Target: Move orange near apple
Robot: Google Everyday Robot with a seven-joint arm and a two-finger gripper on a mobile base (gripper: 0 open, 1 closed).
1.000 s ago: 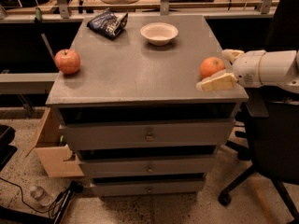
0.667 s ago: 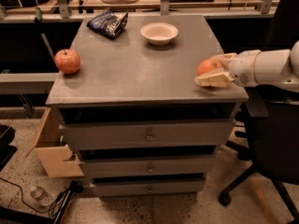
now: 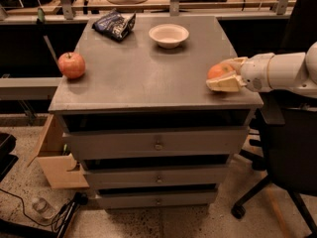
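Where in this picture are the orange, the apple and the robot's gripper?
orange (image 3: 218,70): camera view, its visible upper side.
apple (image 3: 72,65): camera view, middle of its red skin.
gripper (image 3: 216,77): camera view, midway between its fingertips, shut on the orange at far right.

Legible text: none.
Blue snack bag (image 3: 114,25), upper left of the frame: pale print, too blurred to read. Gripper (image 3: 218,75), right of centre at the tabletop's (image 3: 148,71) right edge, clasped around the orange (image 3: 218,70): no readable markings.
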